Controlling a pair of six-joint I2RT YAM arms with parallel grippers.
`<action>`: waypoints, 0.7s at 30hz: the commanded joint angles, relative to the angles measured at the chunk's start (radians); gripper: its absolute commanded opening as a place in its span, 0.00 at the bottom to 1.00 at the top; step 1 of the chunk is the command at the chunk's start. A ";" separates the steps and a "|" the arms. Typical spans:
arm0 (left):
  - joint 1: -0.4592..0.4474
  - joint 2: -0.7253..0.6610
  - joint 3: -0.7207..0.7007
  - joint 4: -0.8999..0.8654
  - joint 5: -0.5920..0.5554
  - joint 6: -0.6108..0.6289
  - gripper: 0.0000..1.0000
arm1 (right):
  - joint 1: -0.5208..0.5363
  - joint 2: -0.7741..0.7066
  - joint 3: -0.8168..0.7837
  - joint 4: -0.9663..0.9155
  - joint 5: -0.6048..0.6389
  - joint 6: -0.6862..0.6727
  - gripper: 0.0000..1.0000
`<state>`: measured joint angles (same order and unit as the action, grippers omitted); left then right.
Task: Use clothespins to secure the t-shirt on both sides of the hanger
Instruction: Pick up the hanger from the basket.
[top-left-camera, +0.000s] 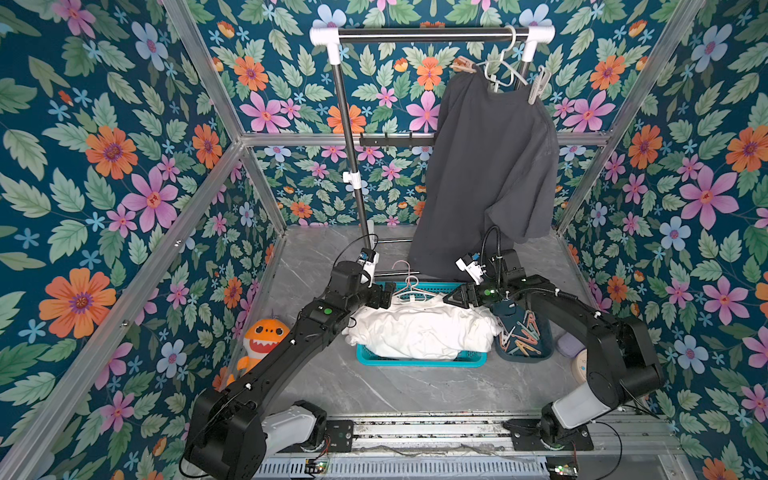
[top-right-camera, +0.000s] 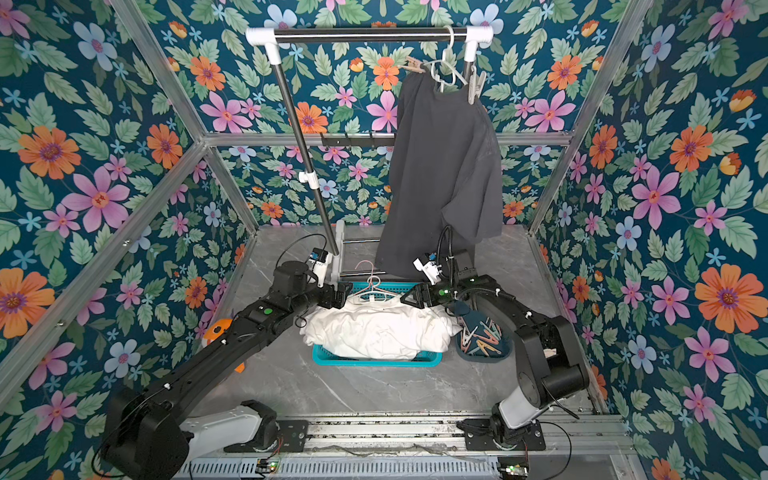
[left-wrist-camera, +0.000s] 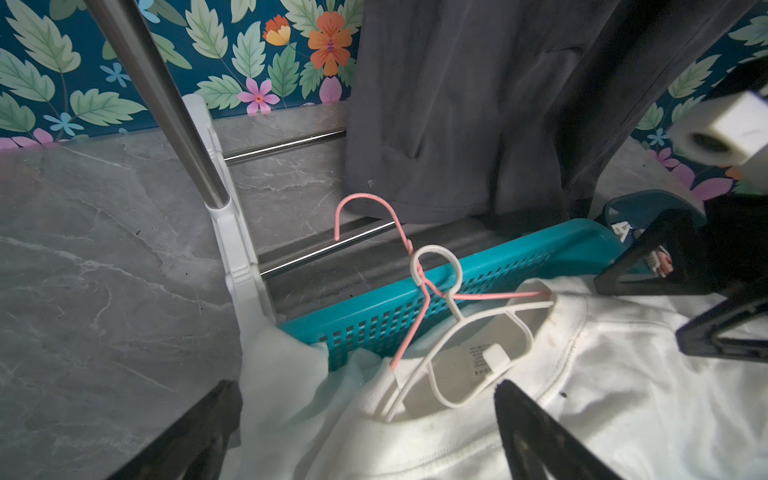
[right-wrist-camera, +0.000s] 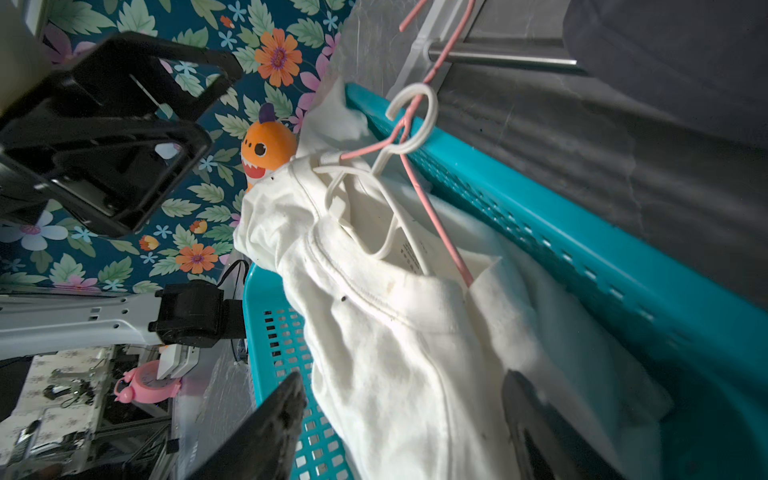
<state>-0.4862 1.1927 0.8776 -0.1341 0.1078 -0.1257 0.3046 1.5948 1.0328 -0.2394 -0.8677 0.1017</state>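
Observation:
A dark grey t-shirt (top-left-camera: 490, 166) hangs on a white hanger (top-left-camera: 500, 68) at the right end of the rail. A tan clothespin (top-left-camera: 462, 64) and a grey clothespin (top-left-camera: 538, 87) sit at its two shoulders. Loose clothespins (top-left-camera: 521, 332) fill a dark blue bin. A white t-shirt (top-left-camera: 419, 328) lies in the teal basket (top-left-camera: 419, 359), with a white hanger (left-wrist-camera: 453, 316) and a pink hanger (left-wrist-camera: 361, 199) in its collar. My left gripper (left-wrist-camera: 365, 390) stands open over the collar. My right gripper (right-wrist-camera: 405, 380) is open, with the white shirt's fabric between its jaws.
The clothes rack (top-left-camera: 432, 35) stands behind the basket, its left pole (top-left-camera: 351, 141) close to my left arm. An orange plush toy (top-left-camera: 259, 336) sits at the left wall. A lavender object (top-left-camera: 569, 345) lies right of the clothespin bin.

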 joint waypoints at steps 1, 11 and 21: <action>0.000 0.004 0.019 -0.026 -0.008 0.024 0.97 | 0.005 0.012 -0.005 -0.019 -0.047 -0.025 0.75; 0.013 0.040 0.056 -0.071 -0.003 0.041 0.97 | 0.008 -0.050 -0.049 -0.006 -0.069 -0.015 0.69; 0.014 0.060 0.058 -0.062 0.003 0.041 0.97 | 0.008 -0.035 -0.053 0.005 -0.162 0.008 0.56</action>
<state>-0.4732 1.2522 0.9298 -0.1947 0.1062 -0.0967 0.3115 1.5620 0.9825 -0.2485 -0.9634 0.1024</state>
